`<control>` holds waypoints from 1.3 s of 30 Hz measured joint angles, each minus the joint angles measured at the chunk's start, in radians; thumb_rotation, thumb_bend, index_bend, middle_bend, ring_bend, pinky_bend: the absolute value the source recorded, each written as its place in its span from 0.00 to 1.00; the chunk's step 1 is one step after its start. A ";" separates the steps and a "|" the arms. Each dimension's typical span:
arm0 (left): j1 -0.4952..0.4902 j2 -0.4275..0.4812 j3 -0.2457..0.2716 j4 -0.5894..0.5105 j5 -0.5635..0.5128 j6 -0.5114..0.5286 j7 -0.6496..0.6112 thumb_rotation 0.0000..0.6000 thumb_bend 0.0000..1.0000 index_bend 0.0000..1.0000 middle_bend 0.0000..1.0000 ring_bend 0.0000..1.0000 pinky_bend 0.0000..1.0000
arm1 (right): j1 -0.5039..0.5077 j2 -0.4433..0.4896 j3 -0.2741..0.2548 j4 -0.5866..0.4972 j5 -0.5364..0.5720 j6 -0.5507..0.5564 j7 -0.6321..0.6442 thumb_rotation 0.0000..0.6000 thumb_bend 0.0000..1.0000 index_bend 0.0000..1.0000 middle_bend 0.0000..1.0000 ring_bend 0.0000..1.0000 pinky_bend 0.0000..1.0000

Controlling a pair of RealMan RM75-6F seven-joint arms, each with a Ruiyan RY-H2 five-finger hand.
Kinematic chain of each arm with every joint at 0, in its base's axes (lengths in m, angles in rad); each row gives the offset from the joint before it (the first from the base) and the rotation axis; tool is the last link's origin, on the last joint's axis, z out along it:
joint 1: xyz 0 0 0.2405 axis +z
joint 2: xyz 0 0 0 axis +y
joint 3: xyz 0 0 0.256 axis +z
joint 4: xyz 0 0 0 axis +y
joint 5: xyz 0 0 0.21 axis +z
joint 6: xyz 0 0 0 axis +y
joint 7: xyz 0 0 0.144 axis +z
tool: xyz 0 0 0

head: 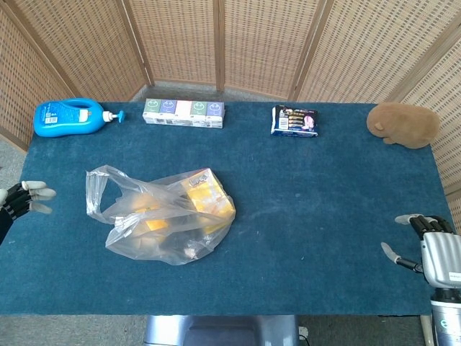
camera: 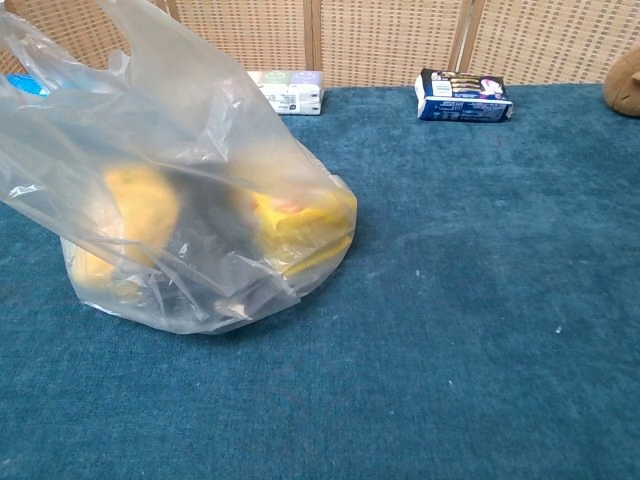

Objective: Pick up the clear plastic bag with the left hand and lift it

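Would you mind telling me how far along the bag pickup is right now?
Nothing is done yet: the clear plastic bag lies on the blue table, ungripped. In hand: the left hand hovers at the table's left edge, fingers apart, clear of the bag. Left: reach the bag's handles, grip and lift. The right hand rests open at the far right.

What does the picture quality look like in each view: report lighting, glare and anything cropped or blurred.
Head view: even, soft light, weak shadows, everything sharp; the left robot hand is cut off by the frame edge. Chest view: the clear plastic bag sits close to the lens, fills the left side, is cropped at the top and shows pale sheen on its folds.
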 measured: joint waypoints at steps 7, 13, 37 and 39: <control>-0.051 -0.029 0.006 0.047 -0.002 -0.056 -0.115 0.00 0.23 0.28 0.36 0.30 0.37 | -0.002 -0.001 0.002 -0.003 0.006 0.001 -0.009 0.68 0.27 0.37 0.41 0.40 0.25; -0.105 -0.054 0.012 0.082 0.010 -0.103 -0.181 0.00 0.23 0.28 0.36 0.30 0.37 | -0.005 -0.001 0.002 -0.007 0.007 0.006 -0.016 0.68 0.27 0.37 0.41 0.40 0.25; -0.289 -0.132 0.076 0.138 0.101 -0.179 -0.412 0.00 0.23 0.28 0.36 0.30 0.37 | -0.026 0.004 0.000 -0.014 0.010 0.029 -0.020 0.68 0.27 0.37 0.41 0.40 0.25; -0.307 -0.132 0.084 0.136 0.110 -0.181 -0.423 0.00 0.23 0.28 0.36 0.30 0.37 | -0.028 0.003 -0.001 -0.013 0.010 0.032 -0.018 0.68 0.27 0.37 0.41 0.40 0.25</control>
